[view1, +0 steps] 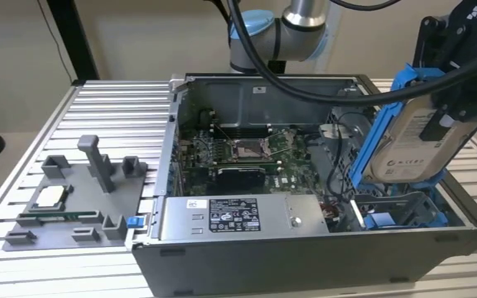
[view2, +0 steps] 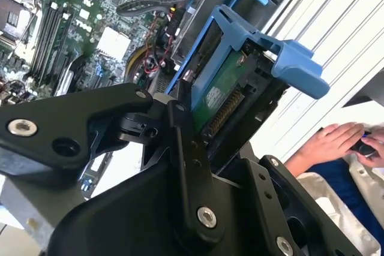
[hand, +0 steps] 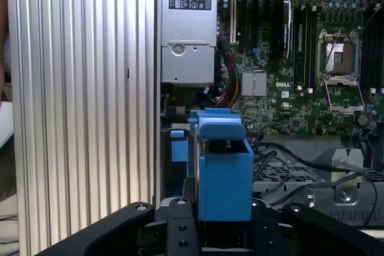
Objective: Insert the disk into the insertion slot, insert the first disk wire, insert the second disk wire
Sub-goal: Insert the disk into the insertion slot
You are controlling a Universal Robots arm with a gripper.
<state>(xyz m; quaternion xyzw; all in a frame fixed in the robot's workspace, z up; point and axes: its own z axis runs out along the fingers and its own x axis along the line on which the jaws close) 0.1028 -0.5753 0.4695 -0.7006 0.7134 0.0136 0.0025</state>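
gripper (view1: 437, 121), black, two-finger: clamped on the flat silver-grey rectangular disk (view1: 406, 152) in its bright blue plastic bracket | disk: upper part of the exterior view's right, tilted near upright, just above the insertion slot (view1: 392, 214) | insertion slot: blue-railed grey perforated-metal bay, lower corner of the open grey metal computer case (view1: 305, 261)

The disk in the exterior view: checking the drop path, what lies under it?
Below the disk lies the insertion slot, a grey metal bay with blue plastic rails and tabs. The disk's lower end covers the slot's far part, hiding its contents.
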